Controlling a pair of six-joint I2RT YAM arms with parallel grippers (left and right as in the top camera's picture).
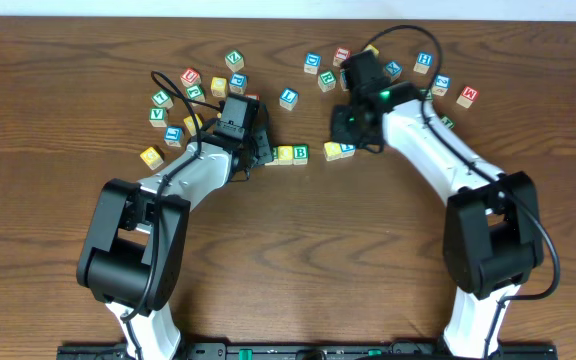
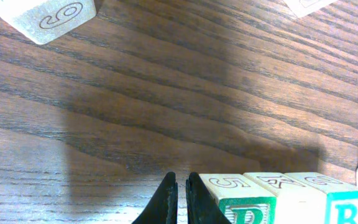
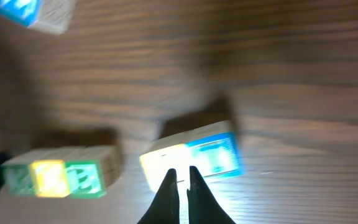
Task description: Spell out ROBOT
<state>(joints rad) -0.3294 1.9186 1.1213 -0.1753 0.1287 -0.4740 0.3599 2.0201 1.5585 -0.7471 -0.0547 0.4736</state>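
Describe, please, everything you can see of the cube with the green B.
The B cube is a small block of pale wood, its top face showing a green B inside a green border. It lies flat and square on the table, at the right end of a three-cube row. Its left side sits against the yellow-topped cube; its right side is free, with bare table before the next cubes. Nothing holds it.

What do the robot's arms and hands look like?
The left arm and right arm are white with chunky black joints and thin black cables. A small green light glows near the right wrist. The left hand and right hand each have two thin, pointed black fingers.
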